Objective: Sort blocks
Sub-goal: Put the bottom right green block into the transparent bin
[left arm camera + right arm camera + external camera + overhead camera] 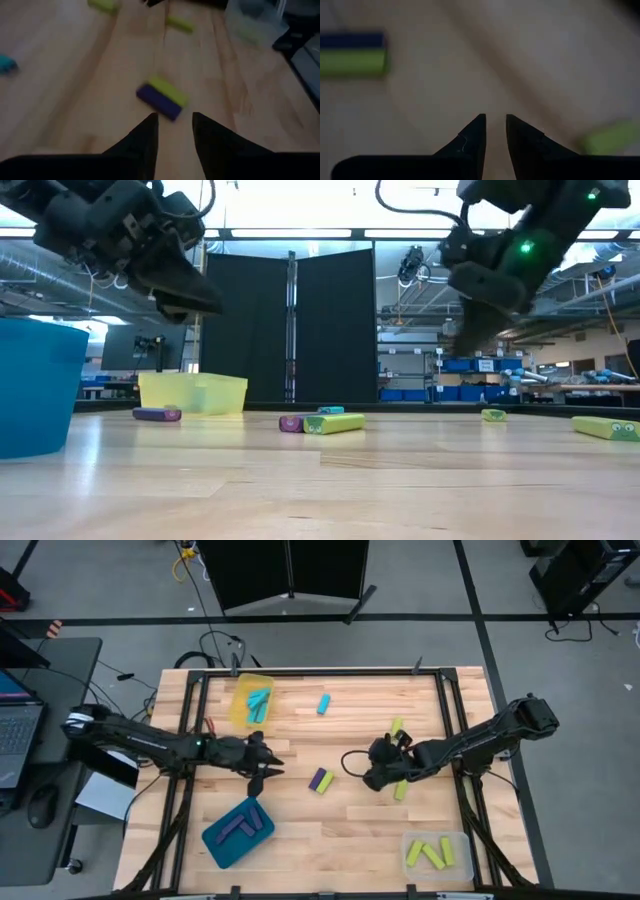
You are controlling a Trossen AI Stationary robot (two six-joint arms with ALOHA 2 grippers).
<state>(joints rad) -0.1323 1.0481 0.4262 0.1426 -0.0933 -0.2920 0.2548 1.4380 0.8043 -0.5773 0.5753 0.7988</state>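
We are seeing a purple block (pixel 317 778) paired with a yellow-green block (pixel 325 783) on the pale striped wooden table (pixel 340 830), cyan blocks (pixel 259 703) in the yellow tray (pixel 238 706), purple blocks (pixel 241 824) in the blue tray (pixel 224 846), and yellow-green blocks (pixel 431 854) in the clear tray (pixel 462 843).

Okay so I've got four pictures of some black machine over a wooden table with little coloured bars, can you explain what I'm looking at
It is a robot with two dark arms at a wooden table. One picture looks down from above, one looks level across the tabletop, and two come from cameras on the arms' wrists.

The left gripper and right gripper both hover with fingers apart, holding nothing.

Small blocks are sorted by colour: cyan ones in the yellow tray, purple ones in the blue tray, green ones in the clear tray. A purple and green pair lies loose between the grippers, with other green and cyan blocks scattered.
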